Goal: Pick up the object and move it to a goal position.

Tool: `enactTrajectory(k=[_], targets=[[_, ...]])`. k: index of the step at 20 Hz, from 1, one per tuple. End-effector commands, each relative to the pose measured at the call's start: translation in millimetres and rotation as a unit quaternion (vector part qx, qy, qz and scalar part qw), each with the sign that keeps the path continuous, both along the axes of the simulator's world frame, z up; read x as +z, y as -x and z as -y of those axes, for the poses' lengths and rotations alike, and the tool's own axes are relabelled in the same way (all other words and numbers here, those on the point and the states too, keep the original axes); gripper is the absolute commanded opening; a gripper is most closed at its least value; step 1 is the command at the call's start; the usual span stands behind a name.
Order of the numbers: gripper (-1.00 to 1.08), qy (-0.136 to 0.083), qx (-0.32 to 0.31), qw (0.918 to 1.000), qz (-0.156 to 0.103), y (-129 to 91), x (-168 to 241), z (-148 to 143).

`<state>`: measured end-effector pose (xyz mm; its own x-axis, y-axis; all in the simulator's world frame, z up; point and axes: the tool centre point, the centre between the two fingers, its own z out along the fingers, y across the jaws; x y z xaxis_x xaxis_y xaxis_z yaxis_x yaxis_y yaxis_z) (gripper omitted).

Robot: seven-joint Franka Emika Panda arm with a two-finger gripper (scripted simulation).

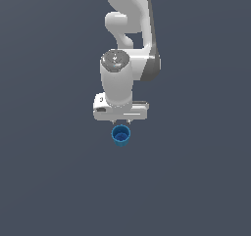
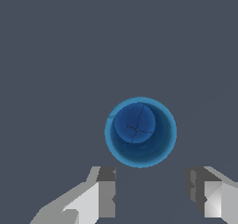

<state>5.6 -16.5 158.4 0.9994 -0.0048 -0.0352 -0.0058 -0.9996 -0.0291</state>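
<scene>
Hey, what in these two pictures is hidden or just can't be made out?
- Goal position: no marker in either view.
- Pincer: lower parts of the fingers cut off by the wrist view's edge; in the exterior view the white hand covers most of the fingers.
- Blue cup: its height and outer wall barely show; both views look into it from above.
- Arm base: cut off at the exterior view's top edge.

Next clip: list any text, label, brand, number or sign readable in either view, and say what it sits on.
None readable in either view.
Blue cup: plain, no label; the wrist view shows only faint crack-like lines inside it, not text.
Gripper: white housing with a small dark mark in the exterior view, too small to read as anything.
Arm: plain white and grey, no brand visible.
Floor: uniform grey, no signs.
</scene>
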Motion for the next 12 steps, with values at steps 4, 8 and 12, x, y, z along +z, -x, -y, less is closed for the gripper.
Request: enactTrajectory(k=[4, 8, 12], targets=[[0.28, -0.038, -0.014, 0.9991, -0.015, -7.6, -28.6, 24.1], [0.28, -0.063, -0.023, 0.9975, -0.021, -11.6, -46.7, 39.0], [0.28, -0.079, -0.029, 0.9962, -0.024, -13.6, -57.6, 47.9]])
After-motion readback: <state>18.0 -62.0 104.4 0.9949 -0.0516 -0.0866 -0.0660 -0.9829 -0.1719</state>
